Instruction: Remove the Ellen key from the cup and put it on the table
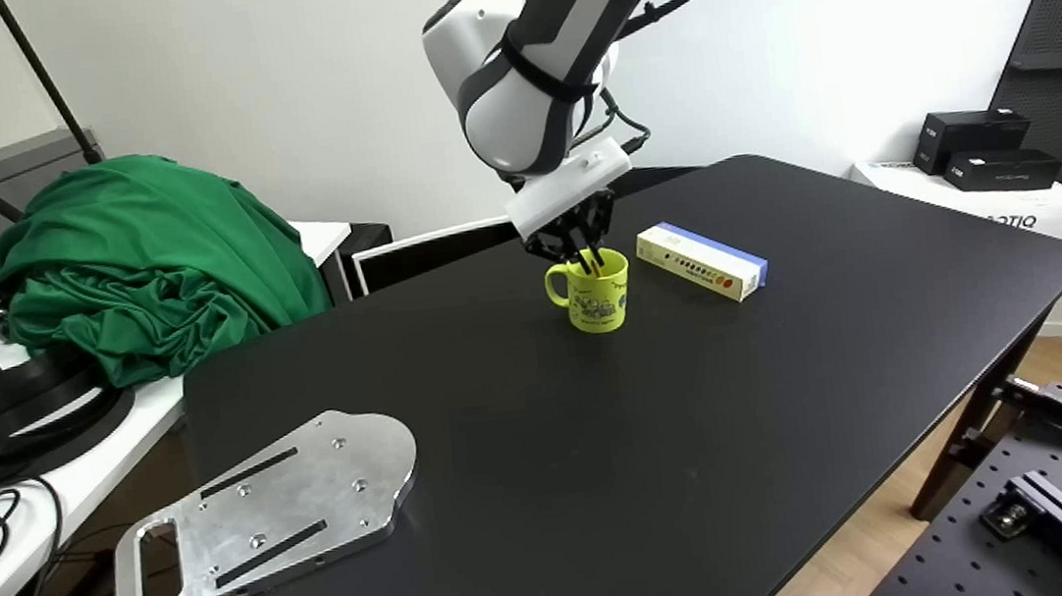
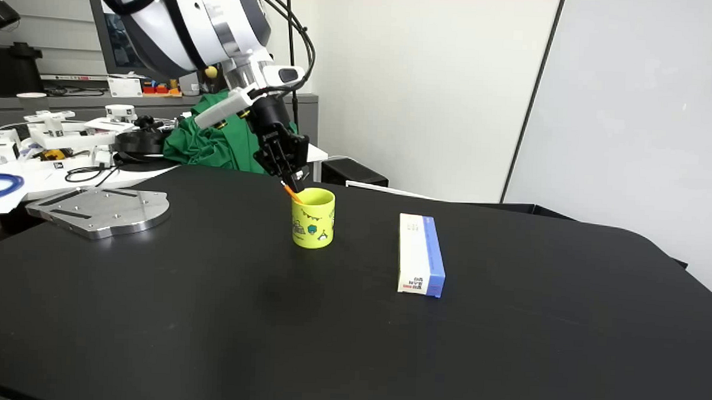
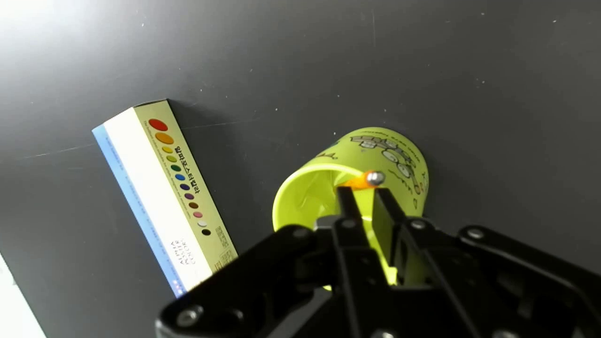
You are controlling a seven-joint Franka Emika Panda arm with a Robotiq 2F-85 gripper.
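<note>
The cup is a yellow-green mug standing upright on the black table; it also shows in an exterior view and the wrist view. The Ellen key is a thin orange rod with a silver end, leaning in the cup with its top above the rim in the wrist view and an exterior view. Its lower part is hidden inside the cup. My gripper is partly open, pointing down at the cup's mouth. A gap shows between its fingertips, with the rod right at the tips.
A white, blue and yellowish paint box lies beside the cup on the table. A silver metal plate lies at a table corner. A white desk with green cloth stands beside the table.
</note>
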